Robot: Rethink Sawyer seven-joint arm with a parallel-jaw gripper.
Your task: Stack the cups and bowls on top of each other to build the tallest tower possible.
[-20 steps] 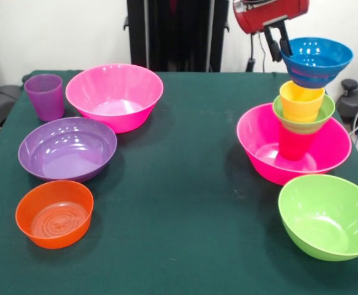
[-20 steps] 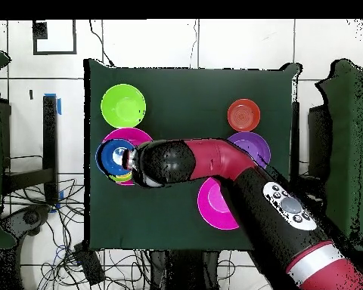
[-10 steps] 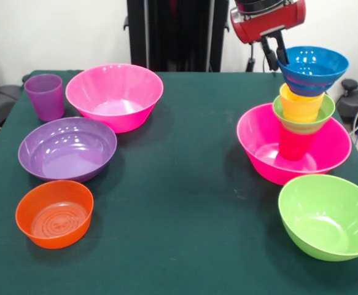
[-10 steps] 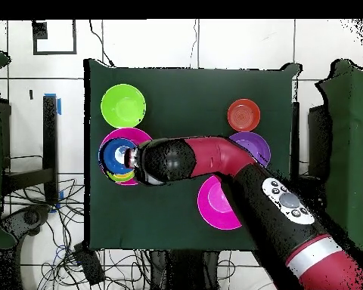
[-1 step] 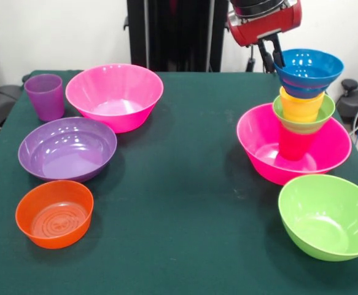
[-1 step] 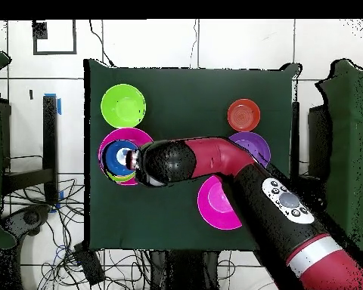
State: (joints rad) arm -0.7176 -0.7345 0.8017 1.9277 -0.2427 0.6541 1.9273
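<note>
Small blue plastic bowl (image 5: 308, 72) sits atop the tower, gripper (image 5: 272, 54) pinching its rim.

We judge the bowl light, stiff and slick, so the thin rim is the place to hold; the dark fingers (image 5: 267, 55) straddle its rim edge, clamped on it as far as we can tell. Just below the gripper it rests level in the yellow-orange tapered cup (image 5: 300, 103), above the small green bowl (image 5: 303, 118), the red cup (image 5: 295, 142) and the large hot pink bowl (image 5: 271, 157). Glossy blue, flared wall, faintly ridged base.

Bright, even overhead light, soft shadows under the bowls (image 5: 114, 95), faint glare on glossy plastic rims.
</note>
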